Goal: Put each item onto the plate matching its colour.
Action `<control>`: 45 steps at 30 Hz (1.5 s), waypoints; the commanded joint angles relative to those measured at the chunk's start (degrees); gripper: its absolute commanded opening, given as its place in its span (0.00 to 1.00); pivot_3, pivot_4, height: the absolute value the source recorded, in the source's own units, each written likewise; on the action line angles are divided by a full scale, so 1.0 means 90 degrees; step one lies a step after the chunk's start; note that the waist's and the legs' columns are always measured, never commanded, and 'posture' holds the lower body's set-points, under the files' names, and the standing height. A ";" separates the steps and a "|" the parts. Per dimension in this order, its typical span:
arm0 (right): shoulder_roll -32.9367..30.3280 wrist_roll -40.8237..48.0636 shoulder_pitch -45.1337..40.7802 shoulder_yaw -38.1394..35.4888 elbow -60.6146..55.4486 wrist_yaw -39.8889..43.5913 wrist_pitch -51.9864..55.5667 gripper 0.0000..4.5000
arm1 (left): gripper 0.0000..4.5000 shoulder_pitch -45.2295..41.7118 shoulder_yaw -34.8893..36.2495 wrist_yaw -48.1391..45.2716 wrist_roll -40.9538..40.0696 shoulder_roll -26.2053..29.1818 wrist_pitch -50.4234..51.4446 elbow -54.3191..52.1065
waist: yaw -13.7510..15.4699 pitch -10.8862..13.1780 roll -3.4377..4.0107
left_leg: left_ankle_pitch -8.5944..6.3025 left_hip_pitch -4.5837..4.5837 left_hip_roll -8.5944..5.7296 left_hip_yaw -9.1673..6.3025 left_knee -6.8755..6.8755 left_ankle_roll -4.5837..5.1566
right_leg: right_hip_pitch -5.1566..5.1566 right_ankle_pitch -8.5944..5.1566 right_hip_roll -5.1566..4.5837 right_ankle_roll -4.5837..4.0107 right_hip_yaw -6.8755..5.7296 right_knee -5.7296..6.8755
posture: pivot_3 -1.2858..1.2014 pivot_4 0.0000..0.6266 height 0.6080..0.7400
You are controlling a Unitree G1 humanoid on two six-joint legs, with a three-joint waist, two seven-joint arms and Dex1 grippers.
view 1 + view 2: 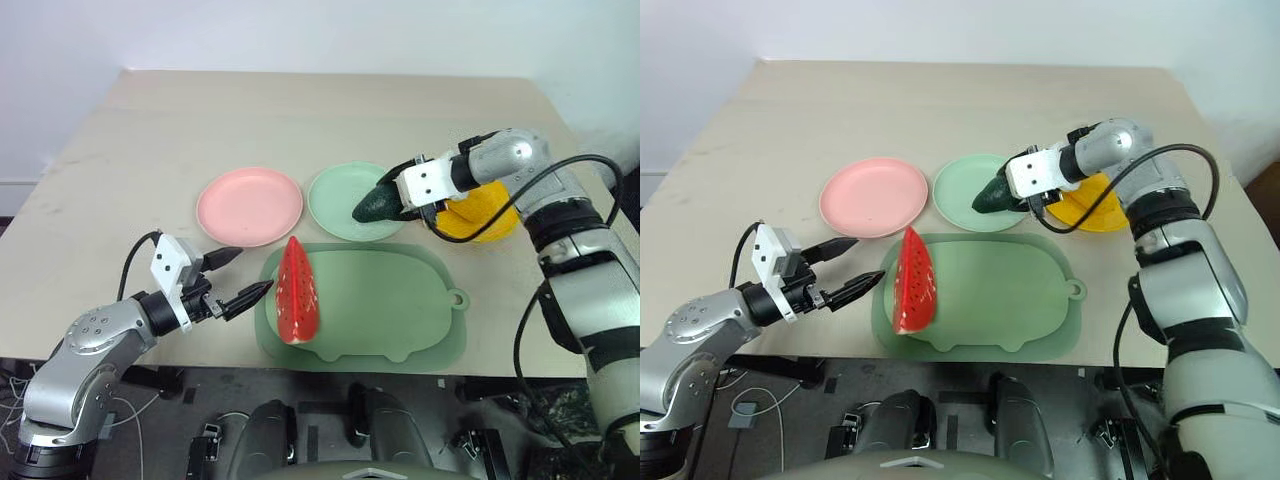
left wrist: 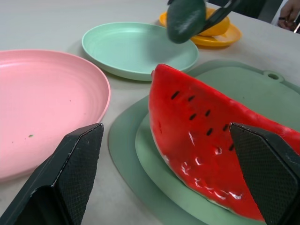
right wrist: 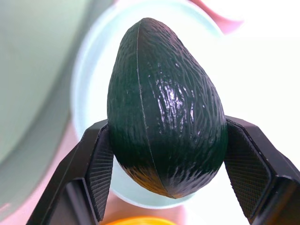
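Silver arms, black cables, white wrist blocks, black tools.

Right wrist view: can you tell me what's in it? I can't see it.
A dark green toy avocado is gripped between the right gripper's two black fingers. It hangs above the pale mint green plate. A bit of the pink plate shows at the far edge.
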 commanded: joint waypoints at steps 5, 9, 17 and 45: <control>0.0332 -0.0627 -0.0211 0.0003 0.0653 -0.1380 -0.0136 0.99 | 1.00 -0.0695 -0.0012 0.0784 -0.0359 0.0082 0.0991 -0.0626 | 0.0002 0.0002 0.0003 | 0.0002 -0.0005 0.0000 -0.0003 0.0000 -0.0004 | -0.0003 0.0001 -0.0003 0.0001 0.0001 0.0004 | 0.52 0.24 1.00; 0.0272 -0.0790 -0.0201 -0.0061 0.0613 -0.2010 -0.0394 0.99 | 1.00 -0.1298 -0.0037 0.1681 -0.0934 0.0109 0.2290 -0.1188 | -0.0007 0.0002 0.0003 | 0.0003 -0.0008 0.0000 -0.0009 0.0001 -0.0005 | -0.0004 0.0002 -0.0008 0.0003 0.0001 0.0004 | 0.52 0.24 1.00; 0.0180 -0.0603 -0.0071 -0.0356 0.0375 -0.2294 -0.0575 0.99 | 1.00 -0.3217 -0.0155 0.3930 -0.2815 -0.0523 0.5144 -0.1549 | -0.0003 0.0002 -0.0001 | 0.0008 0.0005 -0.0002 -0.0023 0.0002 -0.0014 | 0.0014 0.0002 -0.0008 0.0004 0.0005 0.0006 | 0.52 0.24 1.00; -0.0017 0.0469 0.0852 -0.1214 -0.0978 -0.1701 -0.0219 0.99 | 1.00 -0.3434 -0.0689 0.8067 -0.4306 -0.1720 0.6946 -0.0771 | 0.0023 0.0004 -0.0004 | 0.0022 0.0018 -0.0006 -0.0027 -0.0003 -0.0039 | 0.0026 0.0003 -0.0007 0.0004 0.0009 0.0005 | 0.52 0.24 1.00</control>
